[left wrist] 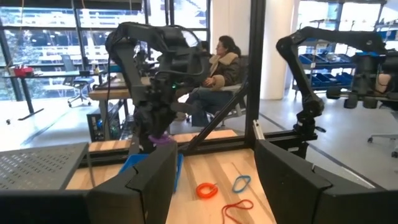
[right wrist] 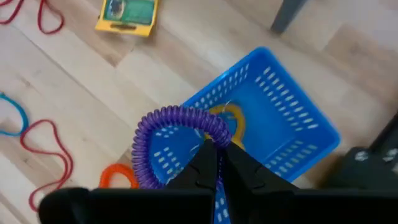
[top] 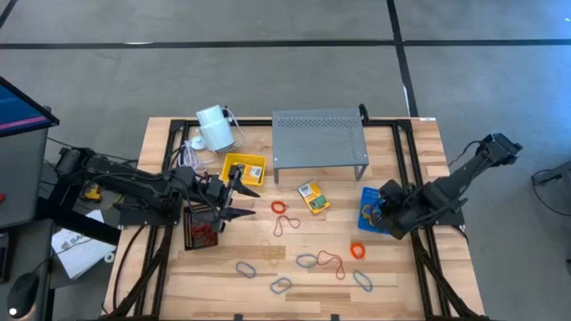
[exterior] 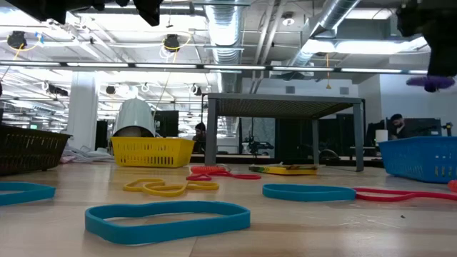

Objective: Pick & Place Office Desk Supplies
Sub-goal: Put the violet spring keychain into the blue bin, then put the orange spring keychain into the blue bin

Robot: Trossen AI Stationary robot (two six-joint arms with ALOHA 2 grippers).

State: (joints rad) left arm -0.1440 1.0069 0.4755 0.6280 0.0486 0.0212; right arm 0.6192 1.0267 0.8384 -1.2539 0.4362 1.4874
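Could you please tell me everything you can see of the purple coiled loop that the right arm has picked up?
The purple coiled loop looks like a springy plastic spiral bent into an arch. The right gripper, shut, pinches one end, so it hangs in the air, touching nothing else. It is above the blue basket, over the basket's near rim, with something yellow inside below it.

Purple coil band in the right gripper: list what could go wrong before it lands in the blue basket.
1. The right gripper pinches the purple coil band by one edge, so the springy loop hangs to one side and may catch the blue basket rim instead of dropping inside.
2. The coil may cling to the fingers on release.
3. If it bounces out, it could land among the orange band and red band nearby.
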